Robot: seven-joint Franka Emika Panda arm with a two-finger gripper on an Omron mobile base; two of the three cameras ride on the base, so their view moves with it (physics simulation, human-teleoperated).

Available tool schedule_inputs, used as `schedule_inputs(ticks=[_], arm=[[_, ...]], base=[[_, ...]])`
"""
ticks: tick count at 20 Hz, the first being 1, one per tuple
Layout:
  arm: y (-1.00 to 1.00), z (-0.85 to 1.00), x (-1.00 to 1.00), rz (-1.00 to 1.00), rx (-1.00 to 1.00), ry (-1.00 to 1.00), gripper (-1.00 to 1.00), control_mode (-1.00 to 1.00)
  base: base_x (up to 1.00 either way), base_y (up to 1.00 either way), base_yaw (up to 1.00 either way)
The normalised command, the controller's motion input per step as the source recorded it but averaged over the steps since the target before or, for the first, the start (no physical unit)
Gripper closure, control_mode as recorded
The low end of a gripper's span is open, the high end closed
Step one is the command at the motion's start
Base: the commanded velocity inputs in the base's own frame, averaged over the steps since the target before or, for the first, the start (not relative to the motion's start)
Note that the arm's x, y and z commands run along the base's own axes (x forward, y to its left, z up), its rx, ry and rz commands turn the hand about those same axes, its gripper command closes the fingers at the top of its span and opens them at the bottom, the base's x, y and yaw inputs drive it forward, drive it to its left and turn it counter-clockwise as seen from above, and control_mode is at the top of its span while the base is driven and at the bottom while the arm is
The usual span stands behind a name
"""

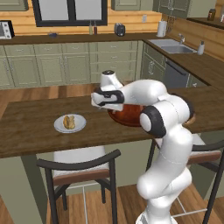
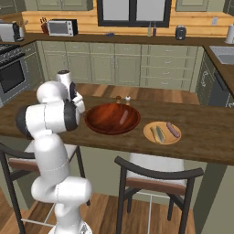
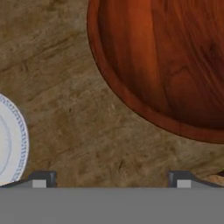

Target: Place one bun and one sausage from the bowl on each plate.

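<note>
The dark reddish-brown bowl (image 2: 101,119) sits mid-counter with one sausage (image 2: 123,118) lying in it. Right of it, the tan-orange plate (image 2: 161,139) carries a bun (image 2: 157,133) and a sausage (image 2: 172,130). Left of the bowl (image 1: 127,117), the pale grey-white plate (image 1: 59,127) holds a bun (image 1: 68,122). My gripper (image 3: 111,180) is open and empty. It hovers over bare wood between the white plate (image 3: 15,144) and the bowl's rim (image 3: 131,103).
Two small shakers (image 2: 123,98) stand just behind the bowl. Dark-framed stools (image 1: 78,168) (image 2: 157,178) are tucked under the counter's near edge. A side counter with a sink (image 1: 173,46) runs along the right.
</note>
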Motion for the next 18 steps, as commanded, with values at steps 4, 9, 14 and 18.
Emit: schedule_inputs(ticks=[4,9,14,18], arm=[[-1.00,0.11,0.19,-0.06,0.00,0.00,-1.00,-1.00],[-1.00,0.11,0.32,-0.03,-0.05,0.00,-1.00,-1.00],[-1.00,0.00,0.24,0.00,-0.10,0.00,-1.00,-1.00],[-0.99,-0.22,0.18,0.00,-0.08,0.00,-1.00,-1.00]], base=[[0.00,0.00,0.00],[0.00,0.00,0.00],[0.00,0.00,0.00],[0.00,0.00,0.00]])
